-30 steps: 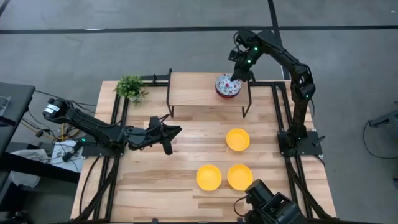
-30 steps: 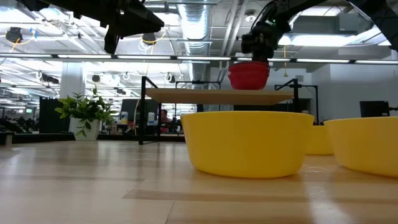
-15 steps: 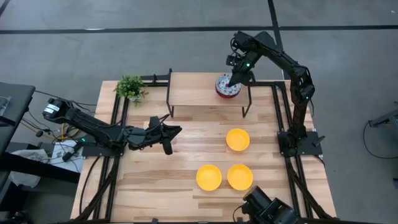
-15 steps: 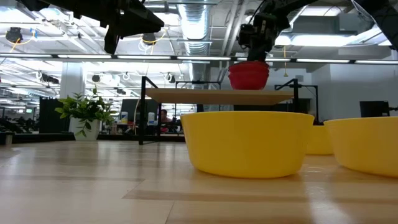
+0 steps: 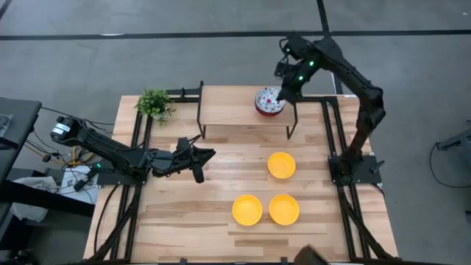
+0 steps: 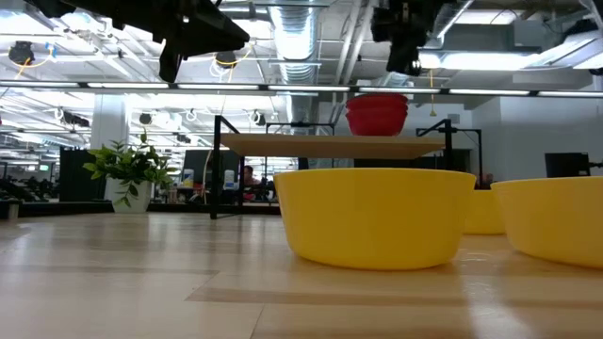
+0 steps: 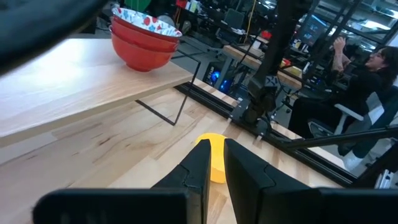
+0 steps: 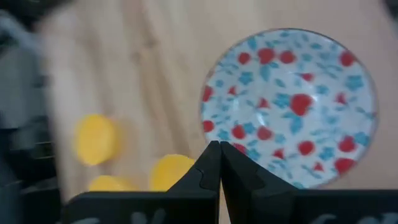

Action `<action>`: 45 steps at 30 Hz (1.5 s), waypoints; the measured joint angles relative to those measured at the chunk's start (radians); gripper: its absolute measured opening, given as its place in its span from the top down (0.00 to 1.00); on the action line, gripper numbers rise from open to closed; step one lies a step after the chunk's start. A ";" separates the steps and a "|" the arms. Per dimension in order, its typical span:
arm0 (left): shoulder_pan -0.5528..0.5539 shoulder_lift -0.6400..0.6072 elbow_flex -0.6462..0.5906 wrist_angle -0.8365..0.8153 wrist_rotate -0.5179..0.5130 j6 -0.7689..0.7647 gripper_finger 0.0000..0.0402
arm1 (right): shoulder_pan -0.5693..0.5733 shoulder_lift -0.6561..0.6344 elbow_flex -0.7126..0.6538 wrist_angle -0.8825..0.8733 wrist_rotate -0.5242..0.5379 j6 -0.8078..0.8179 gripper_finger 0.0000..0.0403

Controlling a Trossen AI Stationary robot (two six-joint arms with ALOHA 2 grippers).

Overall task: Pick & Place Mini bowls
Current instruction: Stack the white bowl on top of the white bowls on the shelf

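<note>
The stack of small round floral-patterned bowls with red outsides [image 5: 269, 101] was seen resting on the raised light-wood shelf [image 5: 235, 107] at the far side of the desk [image 5: 184, 213], near the shelf's right end. The right gripper [image 5: 283, 93] was held just above and beside the stack's right rim, jaws closed on nothing, with clear air showing between it and the bowls in the low view. The three plain glossy yellow mini bowls [image 5: 281, 165] were left well apart from it, down on the desk in front of the shelf, two side by side nearer the front edge and one closer to the shelf. The left gripper [image 5: 199, 158] was parked over the desk's left-middle, jaws nearly closed and empty, roughly level with the lone yellow bowl and pointed toward it. Judged by position, the right arm was nearer the floral stack, while the yellow bowls lay on the right arm's side too; being round, no bowl offered a preferred grasp axis.
</note>
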 joint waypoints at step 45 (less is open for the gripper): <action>-0.003 0.000 0.000 -0.006 0.113 0.052 0.89 | 0.215 -0.065 0.000 -0.021 0.700 0.386 1.00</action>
